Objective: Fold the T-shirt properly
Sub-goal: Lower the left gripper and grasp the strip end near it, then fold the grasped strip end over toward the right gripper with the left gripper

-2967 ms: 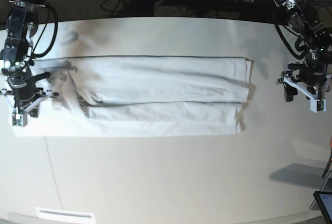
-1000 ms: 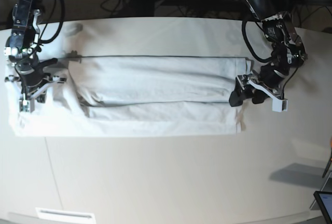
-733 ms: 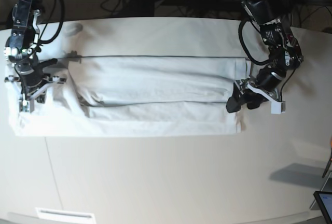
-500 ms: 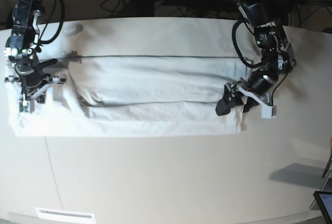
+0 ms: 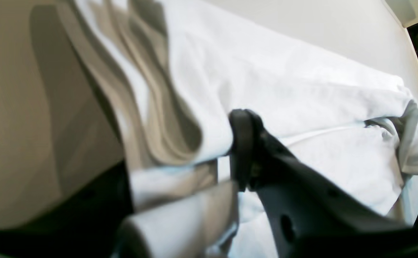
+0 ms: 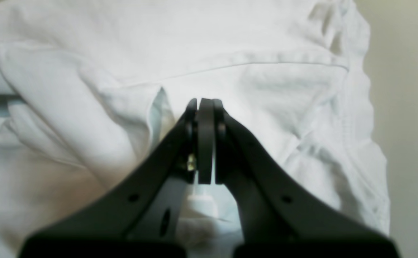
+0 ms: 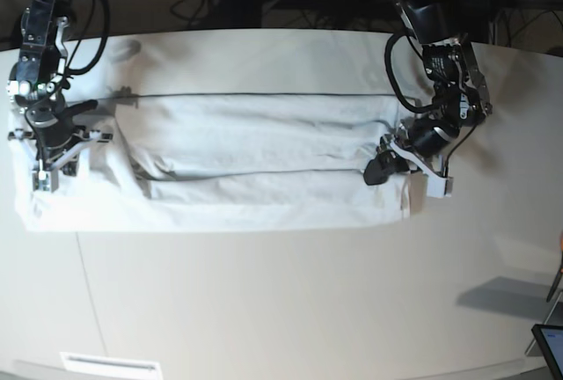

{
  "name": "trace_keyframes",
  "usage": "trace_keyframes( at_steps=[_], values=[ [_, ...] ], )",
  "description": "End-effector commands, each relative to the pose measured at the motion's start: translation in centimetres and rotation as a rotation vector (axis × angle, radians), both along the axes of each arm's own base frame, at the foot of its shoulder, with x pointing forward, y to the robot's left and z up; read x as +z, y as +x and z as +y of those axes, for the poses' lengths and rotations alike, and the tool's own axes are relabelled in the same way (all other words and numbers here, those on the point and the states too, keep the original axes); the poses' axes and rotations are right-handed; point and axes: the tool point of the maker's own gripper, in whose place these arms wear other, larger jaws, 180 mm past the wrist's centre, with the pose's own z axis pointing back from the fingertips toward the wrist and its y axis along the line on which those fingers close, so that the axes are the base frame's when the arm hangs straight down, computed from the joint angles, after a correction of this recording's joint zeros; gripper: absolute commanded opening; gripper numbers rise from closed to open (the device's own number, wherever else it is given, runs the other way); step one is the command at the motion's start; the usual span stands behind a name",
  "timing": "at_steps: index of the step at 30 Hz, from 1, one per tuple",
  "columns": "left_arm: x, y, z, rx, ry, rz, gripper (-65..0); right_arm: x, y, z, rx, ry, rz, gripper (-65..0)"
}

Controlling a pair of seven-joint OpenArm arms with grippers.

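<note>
Although the T-shirt already lay as a long band folded lengthwise across the white tabletop, running from one arm to the other, we judged that the crosswise fold had yet to be made. On the left of the base view the right gripper hovered over the sleeve end; its wrist camera showed the jaws pressed flat together over the cloth, and we could not tell whether any fabric was caught between them. Moving right along the band, we saw two neat lengthwise creases and little bunching. At the far end the left gripper had its fingers around the stacked hem layers, one dark finger lying on top of the fold, clenching on the T-shirt edge. To do this step well, we thought the grip should take every layer of the hem at once, lift only just clear of the tabletop, and carry the end straight along the band so the creases stayed aligned. Compared with three seconds earlier, the left arm had come in from well off the cloth and narrowed its jaws, while the right gripper had shifted slightly over the sleeve end.
</note>
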Motion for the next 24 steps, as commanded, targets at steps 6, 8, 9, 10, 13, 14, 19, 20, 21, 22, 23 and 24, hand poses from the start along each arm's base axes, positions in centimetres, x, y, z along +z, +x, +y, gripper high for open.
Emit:
trace_keyframes(
  at_steps=[6,8,9,10,13,14,19,20,21,22,23,24],
  values=[
    [1.1,0.5,0.3,-0.019,0.044,-0.021,-53.4,1.5,0.9,-0.3,0.008,-0.014,-0.055,-65.0],
    [2.1,0.9,0.3,-0.023,0.061,-0.049,-61.1,1.5,0.9,-0.3,0.008,-0.014,-0.055,-65.0],
    [2.8,1.1,0.5,-0.025,0.075,-0.069,-65.0,1.5,0.9,-0.3,0.008,-0.014,-0.055,-65.0],
    [3.2,1.1,0.5,-0.027,0.085,-0.083,-65.0,1.5,0.9,-0.3,0.008,-0.014,-0.055,-65.0],
    [5.4,1.2,0.5,-0.039,0.132,-0.147,-65.0,1.5,1.0,-0.3,0.008,-0.014,-0.056,-65.0],
    [6.0,1.1,-0.1,-0.062,0.148,-0.165,-65.0,1.5,1.0,-0.3,0.008,-0.014,-0.056,-65.0],
    [8.2,0.7,-3.0,-0.18,0.217,-0.206,-65.0,1.5,1.0,-0.3,0.008,-0.014,-0.056,-65.0],
    [8.4,0.7,-3.2,-0.189,0.223,-0.209,-65.0,1.5,1.0,-0.3,0.008,-0.014,-0.056,-65.0],
    [8.6,0.7,-3.3,-0.184,0.22,-0.207,-65.0,1.5,1.0,-0.3,0.008,-0.014,-0.056,-65.0],
    [8.9,0.8,-3.7,-0.171,0.208,-0.207,-65.0,1.5,1.0,-0.3,0.008,-0.014,-0.056,-65.0],
    [9.2,0.9,-3.8,-0.157,0.2,-0.21,-65.0,1.5,1.0,-0.3,0.008,-0.014,-0.056,-65.0],
    [9.6,1.0,-4.0,-0.143,0.193,-0.217,-65.0,1.5,1.0,-0.3,0.008,-0.014,-0.056,-65.0]
  ],
)
